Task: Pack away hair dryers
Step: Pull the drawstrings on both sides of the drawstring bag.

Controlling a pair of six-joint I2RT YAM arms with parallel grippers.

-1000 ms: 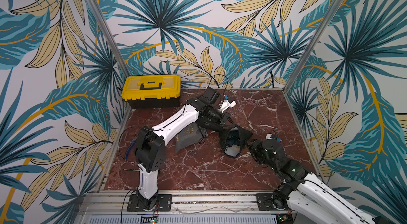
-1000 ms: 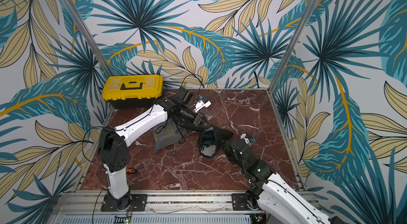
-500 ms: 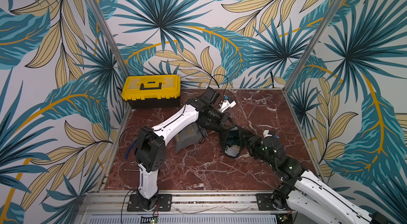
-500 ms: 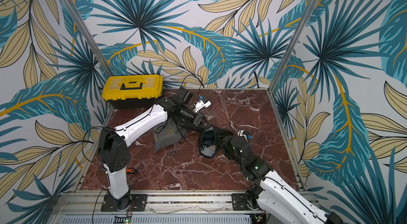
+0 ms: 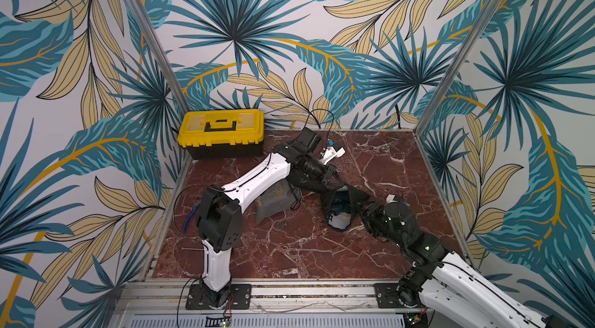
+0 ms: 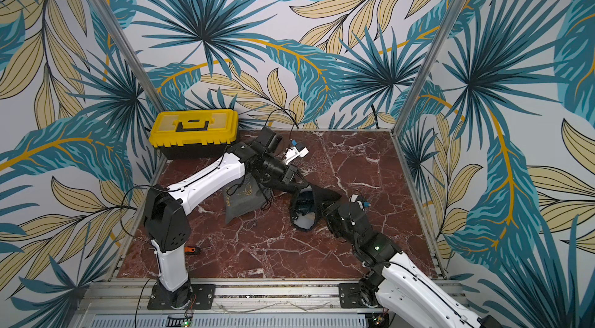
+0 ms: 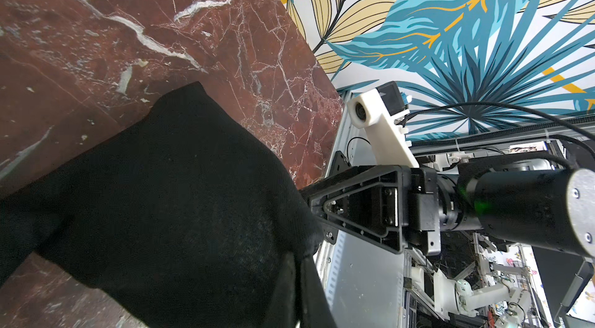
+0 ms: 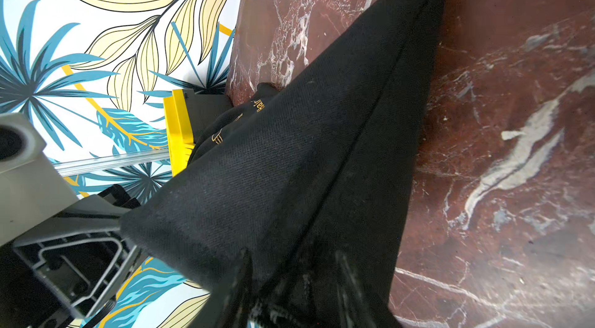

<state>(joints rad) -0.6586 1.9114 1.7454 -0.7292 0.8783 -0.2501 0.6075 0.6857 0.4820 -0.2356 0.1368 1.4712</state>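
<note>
Your left tool (image 5: 339, 183) clamped the black pouch (image 5: 351, 193), right tool was closing at its edge; grey pouch (image 5: 273, 201) lay at its nine o'clock; teal hair dryer (image 5: 338, 206) inside, heading unclear.

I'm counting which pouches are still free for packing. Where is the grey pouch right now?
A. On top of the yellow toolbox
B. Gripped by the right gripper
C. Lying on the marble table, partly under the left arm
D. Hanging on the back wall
C: in a top view the grey pouch lies flat on the table, its upper edge hidden beneath the left arm, with no gripper on it.
</note>
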